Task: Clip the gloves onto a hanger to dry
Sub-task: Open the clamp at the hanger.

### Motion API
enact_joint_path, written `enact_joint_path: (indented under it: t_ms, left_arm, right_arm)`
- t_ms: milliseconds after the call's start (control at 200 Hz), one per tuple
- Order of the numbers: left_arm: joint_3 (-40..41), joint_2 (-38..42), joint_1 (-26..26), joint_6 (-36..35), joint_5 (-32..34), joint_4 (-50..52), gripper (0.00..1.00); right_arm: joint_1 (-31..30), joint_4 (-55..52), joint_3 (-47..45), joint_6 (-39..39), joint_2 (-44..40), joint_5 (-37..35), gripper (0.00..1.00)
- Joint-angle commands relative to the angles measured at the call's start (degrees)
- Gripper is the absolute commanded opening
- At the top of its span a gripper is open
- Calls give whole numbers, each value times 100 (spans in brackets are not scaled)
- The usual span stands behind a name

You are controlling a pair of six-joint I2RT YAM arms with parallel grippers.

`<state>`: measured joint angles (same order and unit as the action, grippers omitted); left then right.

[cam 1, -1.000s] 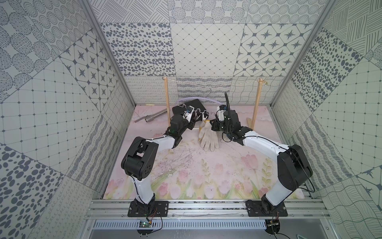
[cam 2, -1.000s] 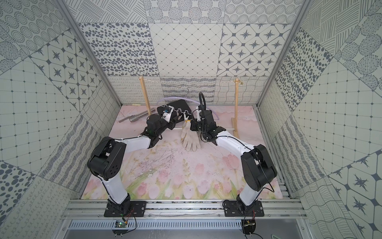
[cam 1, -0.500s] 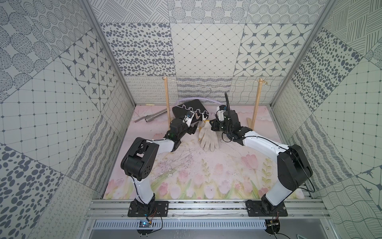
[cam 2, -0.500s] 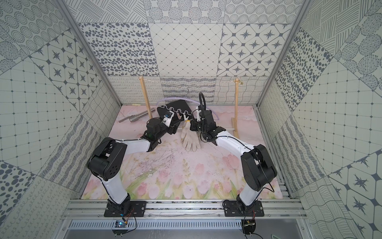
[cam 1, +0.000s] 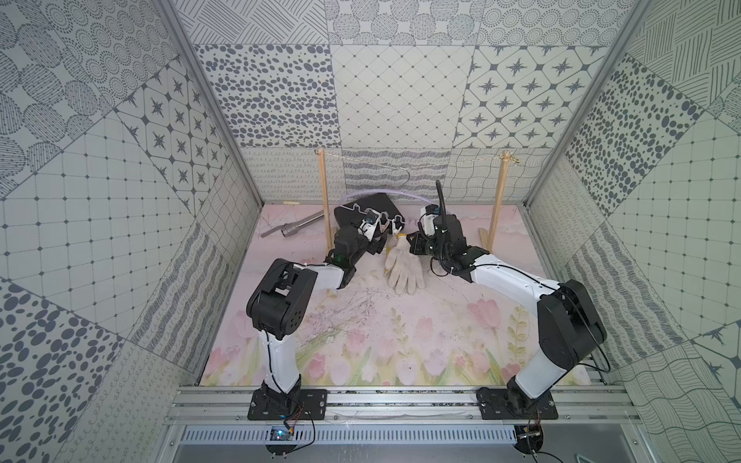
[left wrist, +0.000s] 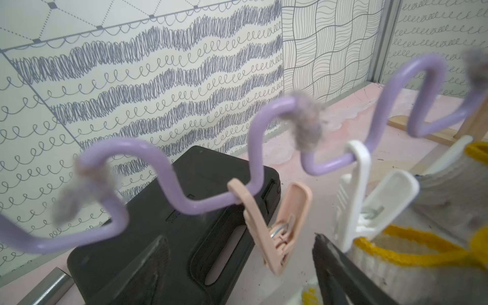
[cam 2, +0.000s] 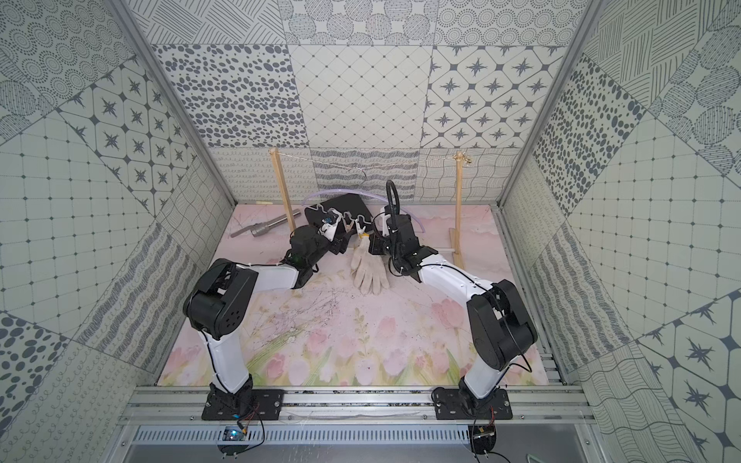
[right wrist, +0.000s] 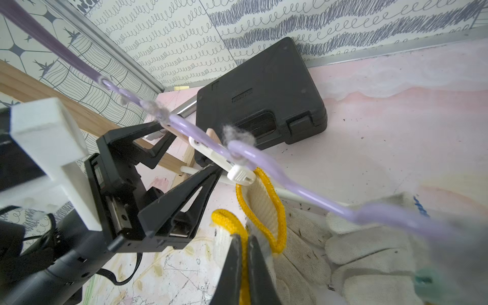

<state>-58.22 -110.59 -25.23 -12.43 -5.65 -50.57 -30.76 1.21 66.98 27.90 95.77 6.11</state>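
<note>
Surface: pink flowered mat inside patterned walls.
Gloves: heaped just below frame centre in both top views, between the two arms, fingers trailing on the surface.
Hanger: lilac wavy bar hanging just above the cuffs in both top views; its white clip bites one yellow cuff edge.
Left pincer: spread wide, tips either side of the pink clip, gripping nothing.
Right pincer: pinched tight on a yellow cuff rim.
Handling: light, limp knit that sags and folds; probably grippy, nothing fragile.
Hold: likely best at the thick rolled cuff, leaving bare rim for a clip.
</note>
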Motion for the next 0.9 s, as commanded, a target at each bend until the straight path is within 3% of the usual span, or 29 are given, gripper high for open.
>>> enact_joint_path:
  t_ms: [0,285,740,896]
  left_arm:
    - [-251,-144,-8,-205,27,-415,87]
    - [-477,-269,-7,-156,-183,-368,87]
    - [-752,-445,-51,-60,-28,-289,79]
    - [-791,-446,-81,-65,-40,-236,69]
  right_arm:
    - [24,304,-45,14,-214,65,0]
    - [45,336,-53,31,-211,88,0]
    - [87,387,-80,66,-217,153,0]
    - [99,412,-72,84,-188,162,0]
